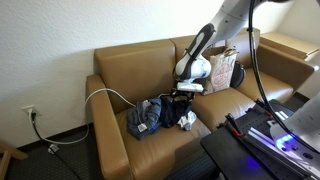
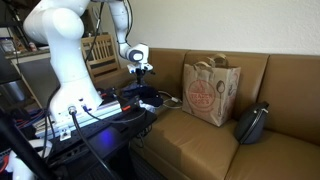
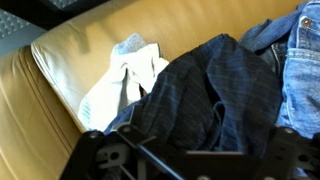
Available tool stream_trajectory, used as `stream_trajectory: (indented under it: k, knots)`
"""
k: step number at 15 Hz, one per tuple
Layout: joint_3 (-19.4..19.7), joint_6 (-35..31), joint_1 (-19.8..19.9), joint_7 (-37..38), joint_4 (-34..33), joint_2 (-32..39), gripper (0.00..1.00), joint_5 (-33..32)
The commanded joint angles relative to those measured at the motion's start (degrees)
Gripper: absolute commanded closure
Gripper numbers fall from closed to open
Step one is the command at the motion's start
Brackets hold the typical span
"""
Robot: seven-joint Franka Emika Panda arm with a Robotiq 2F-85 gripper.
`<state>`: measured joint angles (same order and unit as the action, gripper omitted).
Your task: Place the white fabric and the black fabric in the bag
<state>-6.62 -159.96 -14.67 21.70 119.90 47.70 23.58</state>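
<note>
Wrist view showed, from the left, the white fabric (image 3: 118, 85) lying on the sofa (image 3: 60, 50) cushion at about 9 o'clock from centre. Its long axis ran from 7 o'clock up to 1 o'clock, with the greyish end pointing toward 1. Its right edge was tucked under the black fabric (image 3: 205, 100), a crumpled heap in the middle with no clear axis, which touched the jeans (image 3: 300, 60) at 3 o'clock. My gripper (image 3: 190, 158) hung just above that heap, jaws spread wide and, as far as I could tell, empty. I judged that a pinch there might drag the jeans along, since the folds overlapped, or pull the white piece out half-caught so that it dropped on the way. In an exterior view the bag (image 1: 222, 70) stood at 2 o'clock from the pile. Its soft paper mouth could fold shut or tip if trailing cloth brushed it.
</note>
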Motion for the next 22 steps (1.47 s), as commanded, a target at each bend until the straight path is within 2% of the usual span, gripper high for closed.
stream_trajectory:
  k: [1,2,5,9,12,15,22]
  knots:
    - [-1.98,-9.31,0.0,-1.41,0.9,-0.41,0.0,-1.49]
    - [-0.63,-5.47,-1.04,0.81,-0.36,1.0,0.0,-2.04]
    - [-1.4,-8.45,-1.1,0.65,-0.33,0.57,0.0,-1.93]
    - [-3.3,-13.3,-2.27,-0.92,-2.21,4.95,0.0,-2.93]
    - [-2.75,-16.61,-4.26,-0.72,-3.27,7.5,0.0,-4.02]
    - [0.31,-18.52,-7.03,-0.28,-3.98,10.01,0.0,-5.2]
    - [0.89,-31.88,-8.94,-1.35,-8.66,17.59,0.0,-5.19]
